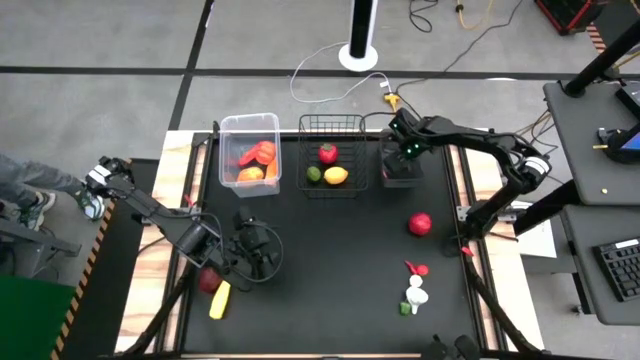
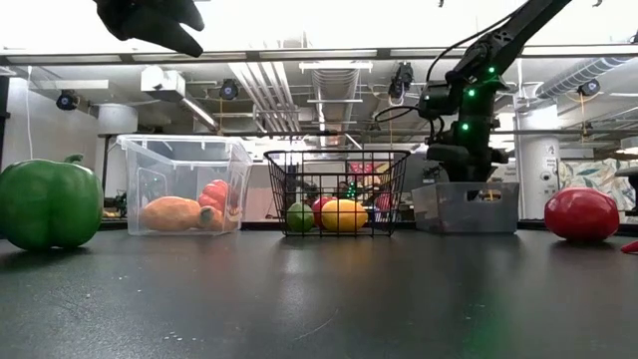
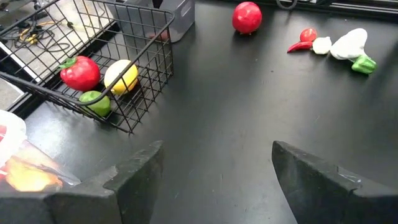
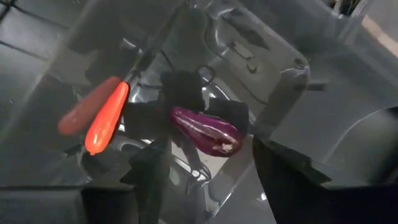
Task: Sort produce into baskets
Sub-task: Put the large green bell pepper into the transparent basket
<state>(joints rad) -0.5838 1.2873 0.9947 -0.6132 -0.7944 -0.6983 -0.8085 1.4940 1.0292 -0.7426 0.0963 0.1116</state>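
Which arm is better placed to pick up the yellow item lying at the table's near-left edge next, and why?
Probably the left. Its gripper hovers, jaws open and empty, close to the yellow item. The right gripper sits over the smoky bin at the far side.

Grey floor (image 1: 120, 40) carried black tape lines; white cylindrical stand (image 1: 359, 30) stood beyond the black tabletop (image 1: 340, 270).
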